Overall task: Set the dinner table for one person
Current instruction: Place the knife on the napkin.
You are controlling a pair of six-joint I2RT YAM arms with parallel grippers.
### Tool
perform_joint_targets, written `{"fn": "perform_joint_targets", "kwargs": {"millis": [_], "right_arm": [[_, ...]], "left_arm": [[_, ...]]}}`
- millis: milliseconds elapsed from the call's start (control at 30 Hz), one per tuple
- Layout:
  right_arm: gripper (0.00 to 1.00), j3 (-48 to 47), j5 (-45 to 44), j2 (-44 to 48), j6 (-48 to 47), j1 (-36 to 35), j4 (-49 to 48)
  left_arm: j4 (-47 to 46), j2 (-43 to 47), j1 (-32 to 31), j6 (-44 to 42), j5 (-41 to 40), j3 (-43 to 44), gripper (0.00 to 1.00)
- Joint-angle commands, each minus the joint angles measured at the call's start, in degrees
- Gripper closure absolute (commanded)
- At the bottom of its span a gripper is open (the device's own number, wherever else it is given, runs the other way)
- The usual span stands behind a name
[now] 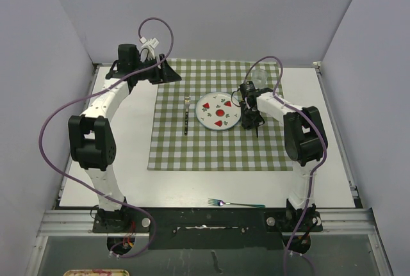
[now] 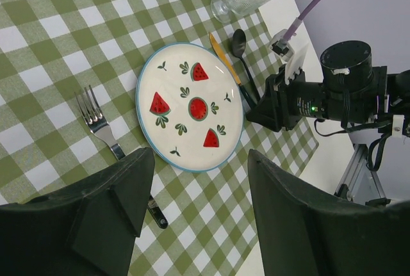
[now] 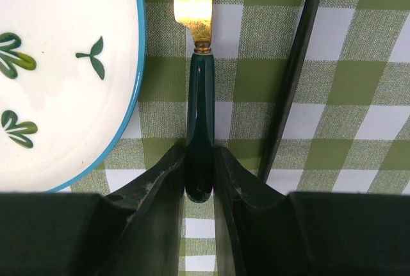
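Observation:
A white plate (image 1: 218, 111) with watermelon pictures lies on the green checked cloth (image 1: 211, 151) that covers the middle of the dinner table (image 1: 128, 161). A fork (image 1: 186, 114) lies left of the plate. Beside the plate's right rim, my right gripper (image 3: 200, 161) is shut on the dark green handle of a gold-bladed knife (image 3: 200, 97), low over the cloth. A black spoon (image 3: 295, 71) lies just right of the knife. My left gripper (image 2: 200, 167) hangs open and empty above the cloth's far left part, looking down on the plate (image 2: 192, 106).
A clear glass (image 1: 258, 74) stands at the cloth's far right corner, behind the right gripper. A second fork (image 1: 236, 203) with a teal handle lies on the bare white top near the front edge, between the arm bases. Walls close in the table.

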State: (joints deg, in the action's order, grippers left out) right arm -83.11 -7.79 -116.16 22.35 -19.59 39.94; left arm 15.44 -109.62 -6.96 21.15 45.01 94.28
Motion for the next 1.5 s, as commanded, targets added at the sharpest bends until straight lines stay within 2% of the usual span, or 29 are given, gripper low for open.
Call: {"fn": "perform_joint_targets", "kwargs": {"millis": [0,1467], "right_arm": [[0.83,0.0,-1.4,-0.6,1.5,0.0,-0.1],[0.86,1.4,-1.1,1.2,3.5,-0.3,-0.4]], "left_arm": [[-0.4,-0.8,-0.3,-1.3,0.6,3.3,0.42],[2.0,-2.1,-1.9,-2.6,0.1,5.7,0.41]]}}
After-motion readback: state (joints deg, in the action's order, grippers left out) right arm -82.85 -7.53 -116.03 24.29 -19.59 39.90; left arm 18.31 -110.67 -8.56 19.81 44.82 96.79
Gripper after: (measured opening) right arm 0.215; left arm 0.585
